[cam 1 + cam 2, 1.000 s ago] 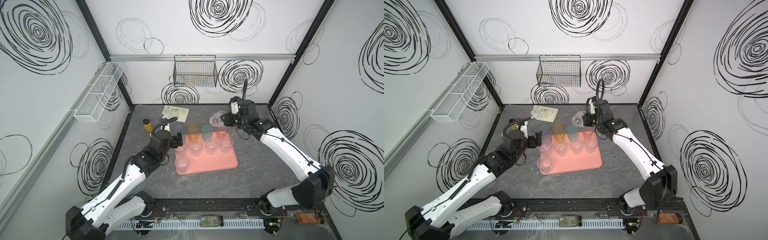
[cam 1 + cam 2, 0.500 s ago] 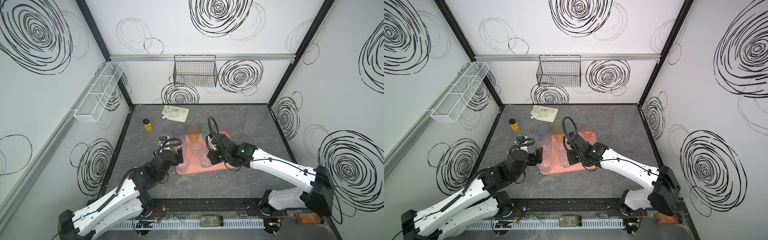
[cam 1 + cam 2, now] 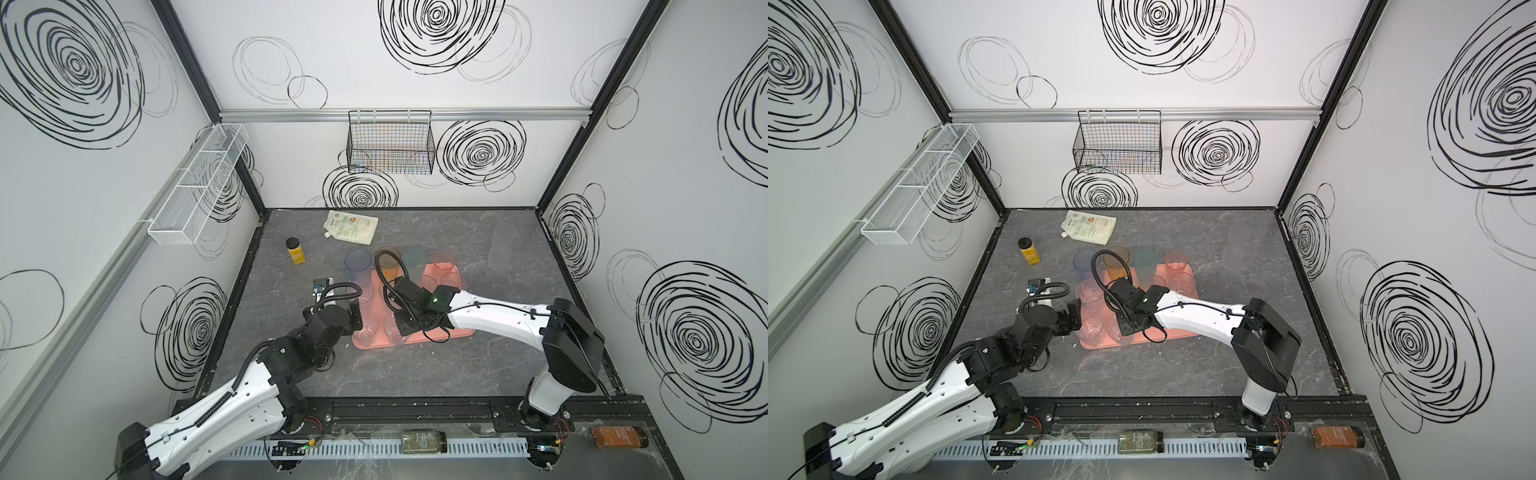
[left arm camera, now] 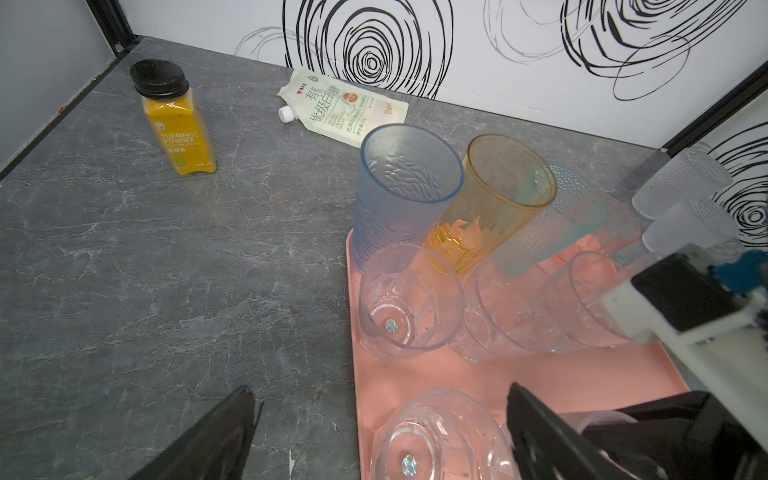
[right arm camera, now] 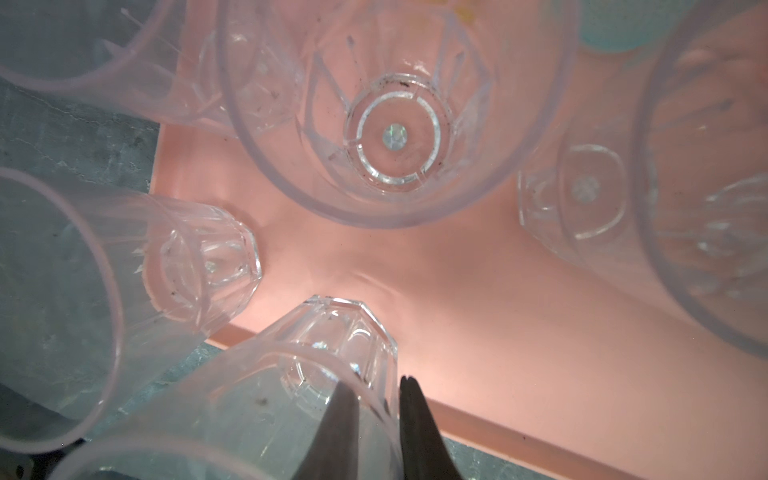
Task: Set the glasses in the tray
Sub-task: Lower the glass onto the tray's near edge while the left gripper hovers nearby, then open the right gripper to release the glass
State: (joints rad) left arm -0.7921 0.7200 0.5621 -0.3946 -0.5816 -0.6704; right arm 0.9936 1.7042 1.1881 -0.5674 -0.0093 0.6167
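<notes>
Starting at the left, a yellow bottle (image 3: 296,253) stands on the table (image 3: 415,374) at 10 o'clock from the tray (image 4: 561,374); it is not part of my job. The left claw (image 4: 380,390) is released. Its jaws are wide on either side of a clear corner glass (image 4: 436,440) that stands inside the tray at 8 o'clock. I judge this glass as delivered, so this arm should only back off toward 8 o'clock, level, without brushing the rim.

In the middle, the right claw (image 5: 374,382) is clenched on the wall of a faceted glass (image 5: 332,332), one finger inside and one outside. The base of the glass is over the tray, just within the rim at 6 o'clock. I cannot tell whether it already touches the tray. To do this well, I would go straight down until the base sits flat and loosen only a little. Then I would rise vertically, so the inner finger does not hook the rim. I would allow no sideways drift, because other glasses stand close around it.

At the right, a blurred frosted glass (image 3: 500,249) waits on the table at 2 o'clock from the tray, so work remains.
</notes>
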